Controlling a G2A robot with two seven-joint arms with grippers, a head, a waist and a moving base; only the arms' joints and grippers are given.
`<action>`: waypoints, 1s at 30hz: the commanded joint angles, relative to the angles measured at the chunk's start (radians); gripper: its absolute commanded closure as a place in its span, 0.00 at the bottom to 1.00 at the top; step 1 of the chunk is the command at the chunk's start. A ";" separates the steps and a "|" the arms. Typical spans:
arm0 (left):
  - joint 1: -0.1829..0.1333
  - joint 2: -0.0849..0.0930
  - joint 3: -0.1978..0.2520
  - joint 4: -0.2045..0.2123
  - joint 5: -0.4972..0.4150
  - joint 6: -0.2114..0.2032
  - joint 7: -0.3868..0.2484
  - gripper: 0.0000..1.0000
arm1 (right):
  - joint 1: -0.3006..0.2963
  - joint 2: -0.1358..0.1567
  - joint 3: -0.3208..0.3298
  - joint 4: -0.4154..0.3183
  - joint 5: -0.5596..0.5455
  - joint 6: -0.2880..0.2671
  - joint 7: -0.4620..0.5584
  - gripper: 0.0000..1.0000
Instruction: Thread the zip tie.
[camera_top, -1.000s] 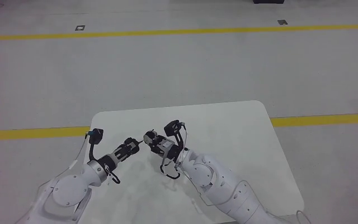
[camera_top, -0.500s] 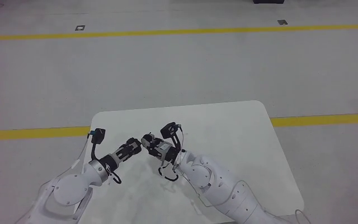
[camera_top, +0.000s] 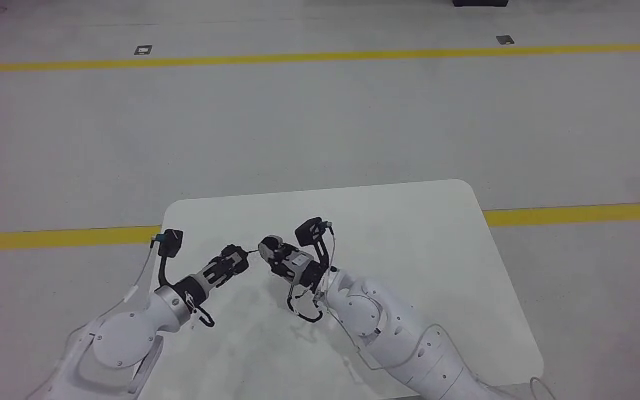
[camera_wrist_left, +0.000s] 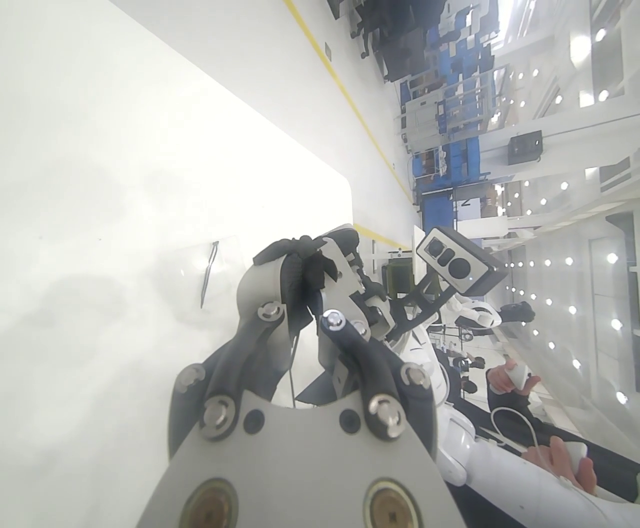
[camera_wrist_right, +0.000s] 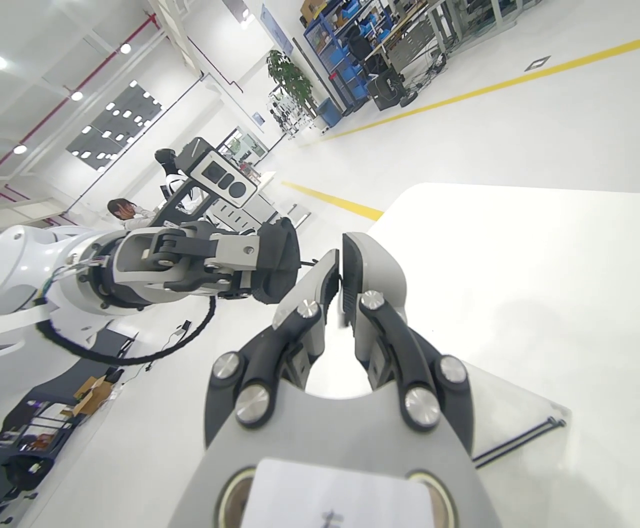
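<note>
Over the left part of the white table my two grippers meet tip to tip. The left gripper is shut on a thin black zip tie, whose strand runs back under its fingers. Facing it, the right gripper is shut, and a small black piece of the tie sits between its pads. In the right wrist view a short length of the zip tie bridges the gap from the left gripper to the right one.
Spare black zip ties lie flat on the table near the grippers. The table's rounded edge is close by, with the floor and its yellow line beyond. The right half of the table is bare.
The two grippers drew a little closer together half a second ago and have since eased slightly apart. Both stay shut.
</note>
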 joint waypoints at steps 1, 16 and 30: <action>0.001 0.000 0.001 -0.001 0.000 0.000 -0.001 1.00 | -0.002 0.001 0.001 -0.002 -0.001 0.000 -0.003 0.64; -0.007 -0.001 -0.008 -0.016 -0.033 0.008 0.006 1.00 | -0.025 0.020 0.013 -0.015 -0.037 0.000 -0.035 0.10; -0.001 -0.011 -0.029 -0.102 -0.342 0.016 -0.043 1.00 | -0.090 0.078 0.061 -0.014 -0.120 0.000 -0.184 0.00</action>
